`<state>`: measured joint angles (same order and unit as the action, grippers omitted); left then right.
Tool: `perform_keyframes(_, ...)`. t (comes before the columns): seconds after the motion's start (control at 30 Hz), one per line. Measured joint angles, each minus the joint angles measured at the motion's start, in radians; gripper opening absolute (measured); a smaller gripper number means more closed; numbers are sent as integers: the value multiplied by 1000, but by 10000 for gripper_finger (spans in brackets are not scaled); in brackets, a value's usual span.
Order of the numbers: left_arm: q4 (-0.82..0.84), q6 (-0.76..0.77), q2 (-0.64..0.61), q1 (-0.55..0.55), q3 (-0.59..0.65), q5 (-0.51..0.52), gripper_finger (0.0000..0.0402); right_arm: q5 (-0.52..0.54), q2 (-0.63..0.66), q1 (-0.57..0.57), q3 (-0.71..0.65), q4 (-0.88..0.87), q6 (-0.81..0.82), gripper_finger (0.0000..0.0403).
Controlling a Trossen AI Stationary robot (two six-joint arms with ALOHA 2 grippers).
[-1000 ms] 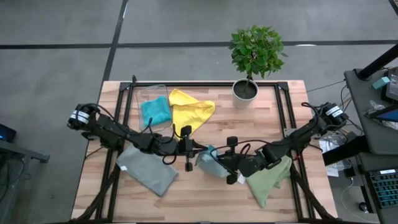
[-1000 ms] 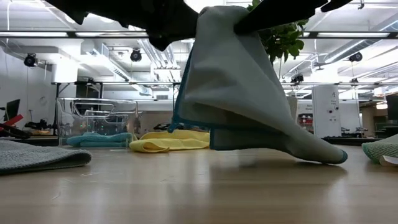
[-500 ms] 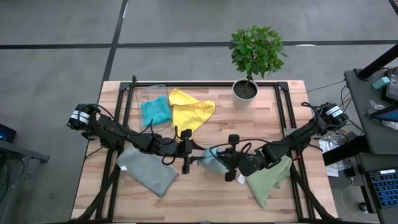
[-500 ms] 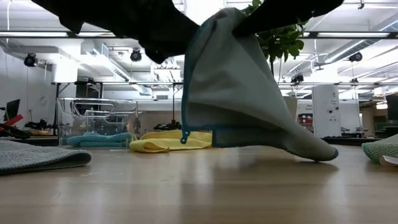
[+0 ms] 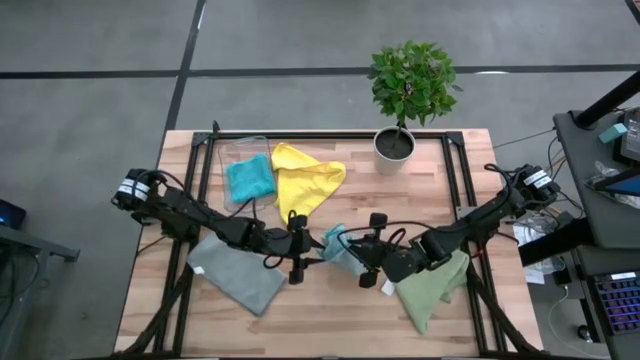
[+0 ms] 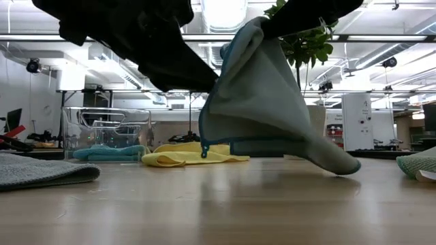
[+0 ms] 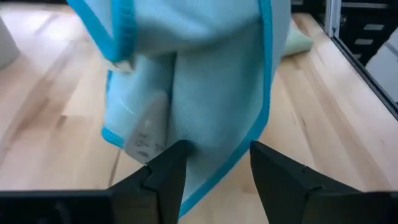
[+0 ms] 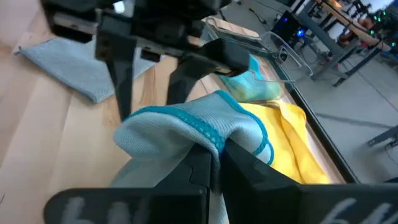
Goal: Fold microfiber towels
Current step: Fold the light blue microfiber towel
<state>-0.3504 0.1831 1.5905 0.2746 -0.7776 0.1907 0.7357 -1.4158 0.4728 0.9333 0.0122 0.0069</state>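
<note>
The light blue towel (image 5: 338,250) hangs bunched at the table's middle from my right gripper (image 8: 217,165), which is shut on it. My left gripper (image 7: 214,171) is open just to the towel's left, its fingertips close to the hanging cloth (image 7: 199,93); whether they touch it I cannot tell. The grey towel (image 5: 238,272) lies flat at the near left. The olive green towel (image 5: 430,290) lies at the near right under my right arm. The yellow towel (image 5: 305,180) lies spread at the far middle. The teal towel (image 5: 250,178) lies in a clear bin. My right gripper pinches a gathered fold of the light blue towel's hemmed edge (image 8: 208,127) between its two fingers, several layers thick. The fingers come from the table's right, slanting down. The towel hangs slack below them, and its lower end (image 6: 337,162) rests on the table.
The clear bin (image 5: 243,155) stands at the far left. A potted plant (image 5: 395,140) stands at the far right. A black frame (image 5: 330,134) runs along the table's far edge and sides. Bare wood shows along the near middle (image 5: 330,320).
My left gripper has opened, let go of the light blue towel and moved lower. The freed side of the towel has dropped. The towel now hangs from my right gripper alone, its lower end still on the table.
</note>
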Motion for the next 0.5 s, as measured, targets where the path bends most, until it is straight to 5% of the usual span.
perform_keyframes(0.27,3,21,7,3,0,-48,154,0,0,-22,0,0,37,13)
perform_keyframes(0.5,-8,17,40,3,0,102,139,0,0,-22,0,0,39,13)
